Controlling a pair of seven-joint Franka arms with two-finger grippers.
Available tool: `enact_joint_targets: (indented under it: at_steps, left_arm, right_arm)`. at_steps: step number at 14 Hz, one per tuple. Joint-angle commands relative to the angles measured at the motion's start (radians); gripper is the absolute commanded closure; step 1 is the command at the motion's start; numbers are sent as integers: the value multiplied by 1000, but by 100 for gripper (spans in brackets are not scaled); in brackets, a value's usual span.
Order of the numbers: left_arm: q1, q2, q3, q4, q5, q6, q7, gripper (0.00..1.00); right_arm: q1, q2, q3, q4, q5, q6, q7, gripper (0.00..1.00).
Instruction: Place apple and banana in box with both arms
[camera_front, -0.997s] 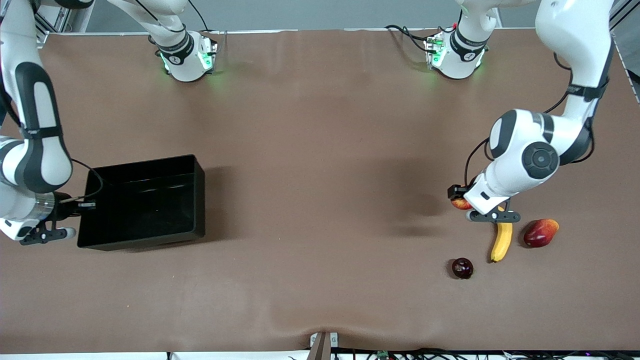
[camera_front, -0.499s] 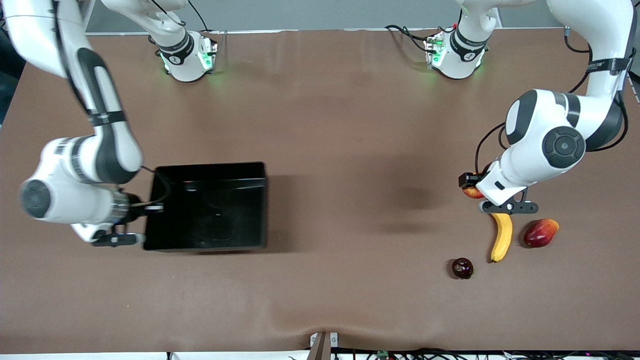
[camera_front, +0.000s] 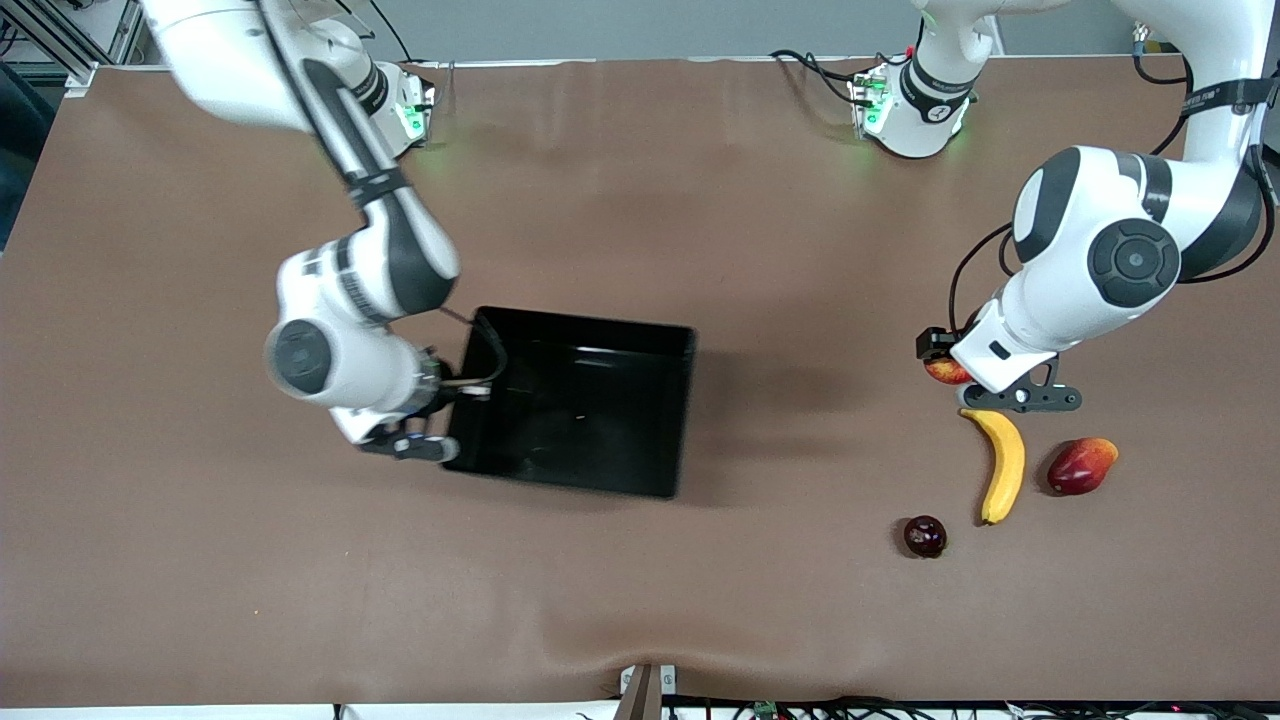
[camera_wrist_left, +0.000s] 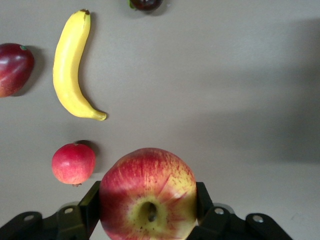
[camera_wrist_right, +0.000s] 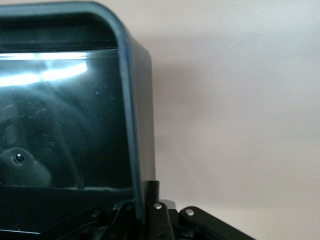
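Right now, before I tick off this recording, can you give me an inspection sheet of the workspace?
Surface: brown table, slight ripple at the edge nearest the front camera.
Job's things: apple held in the air; banana on the table; box empty, mid-table.
Clutter: pomegranate, plum, red-yellow fruit, all near the banana.
Grippers: left gripper shut on the apple, above the table beside the pomegranate; right gripper clamps the box's wall.
Cables: black leads at the left arm's base and along both wrists.
Surroundings: grey floor, metal frame at the back left.
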Motion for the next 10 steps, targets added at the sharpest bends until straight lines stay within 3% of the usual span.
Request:
enact_joint_targets:
  at_steps: [1,8,9,10]
  left_arm:
    - [3,-37,-35,7,-15,-29,-56,100]
    - [-3,-11,-147,50,-64,-56,-266,100]
    - [-9,4,-155,59,-90,-55,-301,100]
    - [-26,19,-161,77,-95,-55,-342,100]
  right_arm:
    - [87,31,-12,1,29,84,69,100]
    - [210,120,-12,1,32,179,218,98]
    - [227,129,-12,1,32,207,244,88]
    - [239,137,-12,1,29,224,254,48]
